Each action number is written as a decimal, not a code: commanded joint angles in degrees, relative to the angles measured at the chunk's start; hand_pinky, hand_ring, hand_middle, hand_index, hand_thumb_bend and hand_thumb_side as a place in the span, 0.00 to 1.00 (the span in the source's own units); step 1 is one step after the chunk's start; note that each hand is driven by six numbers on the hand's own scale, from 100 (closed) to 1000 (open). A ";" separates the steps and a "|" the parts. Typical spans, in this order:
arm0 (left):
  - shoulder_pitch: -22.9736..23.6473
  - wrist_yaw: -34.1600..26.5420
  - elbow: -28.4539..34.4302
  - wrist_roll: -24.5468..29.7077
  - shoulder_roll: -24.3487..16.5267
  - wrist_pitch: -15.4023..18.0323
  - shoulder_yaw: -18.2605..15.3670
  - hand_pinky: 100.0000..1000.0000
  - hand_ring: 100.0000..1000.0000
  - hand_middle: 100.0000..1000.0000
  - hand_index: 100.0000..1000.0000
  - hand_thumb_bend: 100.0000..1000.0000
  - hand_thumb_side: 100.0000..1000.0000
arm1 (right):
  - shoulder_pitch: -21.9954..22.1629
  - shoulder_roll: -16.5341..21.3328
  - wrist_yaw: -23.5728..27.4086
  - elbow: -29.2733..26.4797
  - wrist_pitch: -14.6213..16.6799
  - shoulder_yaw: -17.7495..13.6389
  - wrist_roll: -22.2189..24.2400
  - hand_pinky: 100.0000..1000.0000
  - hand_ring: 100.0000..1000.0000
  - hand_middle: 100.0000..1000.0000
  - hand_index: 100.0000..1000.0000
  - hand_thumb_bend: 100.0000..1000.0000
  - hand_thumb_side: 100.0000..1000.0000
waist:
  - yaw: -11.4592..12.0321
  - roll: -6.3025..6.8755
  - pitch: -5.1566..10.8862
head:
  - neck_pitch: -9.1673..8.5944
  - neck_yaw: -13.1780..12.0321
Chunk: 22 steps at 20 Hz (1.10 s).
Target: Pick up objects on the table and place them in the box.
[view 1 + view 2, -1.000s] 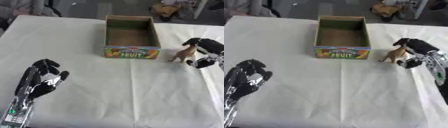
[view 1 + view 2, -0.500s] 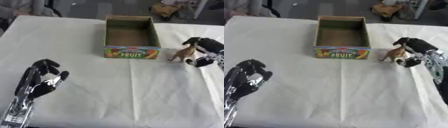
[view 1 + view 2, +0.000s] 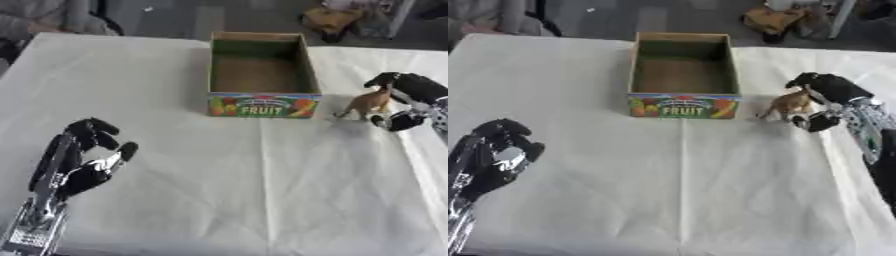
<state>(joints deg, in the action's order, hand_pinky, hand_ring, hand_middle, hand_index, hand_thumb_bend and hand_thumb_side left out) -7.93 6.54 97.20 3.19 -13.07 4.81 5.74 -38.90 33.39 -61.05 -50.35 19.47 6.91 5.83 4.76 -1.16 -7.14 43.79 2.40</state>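
My right hand (image 3: pixel 831 102) stays close to where it was a second ago, fingers and thumb curled around the small brown toy animal (image 3: pixel 787 104), which stands on the white tablecloth (image 3: pixel 262 190) just right of the box (image 3: pixel 260 75), near its front corner. Both the toy and the hand have moved slightly since the earlier frames. The cardboard box, with "FRUIT" on its front, holds nothing I can see. My left hand (image 3: pixel 80 162) rests as before near the lower left, fingers relaxed and holding nothing.
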 commanded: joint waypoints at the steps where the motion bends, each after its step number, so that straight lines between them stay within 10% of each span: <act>1: -0.36 -0.22 0.62 0.10 -0.31 0.11 0.07 0.50 0.45 0.49 0.54 0.59 0.30 | -1.52 0.84 -0.94 0.29 -0.06 -0.75 -0.40 0.75 0.78 0.77 0.86 0.26 0.00 | 0.07 0.11 0.85 | 0.33 0.19; 9: -0.32 -0.24 0.60 0.12 -0.26 0.11 0.07 0.50 0.45 0.49 0.54 0.59 0.30 | -2.19 0.05 -2.61 1.24 -0.05 -0.83 -0.86 0.74 0.76 0.71 0.82 0.24 0.00 | 0.16 0.21 0.87 | 0.33 0.29; 17: -0.39 -0.25 0.60 0.10 -0.25 0.12 0.05 0.50 0.45 0.49 0.54 0.59 0.30 | -2.01 -0.36 -4.07 1.20 -0.16 -0.86 -4.04 0.65 0.57 0.30 0.39 0.18 0.00 | 0.16 0.21 0.89 | 0.33 0.22; 22: -0.43 -0.23 0.59 0.12 -0.22 0.12 0.06 0.50 0.45 0.49 0.54 0.59 0.30 | -1.90 -0.49 -4.40 1.08 -0.27 -1.03 -6.72 0.62 0.52 0.22 0.32 0.11 0.00 | 0.20 0.19 0.94 | 0.33 0.20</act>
<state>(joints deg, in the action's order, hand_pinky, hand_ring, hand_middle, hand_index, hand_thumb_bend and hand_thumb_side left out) -7.92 6.54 97.20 3.21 -13.03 4.81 5.76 -39.83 31.59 -65.09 -48.79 19.29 6.40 -0.04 4.95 -1.00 -7.05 43.79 2.63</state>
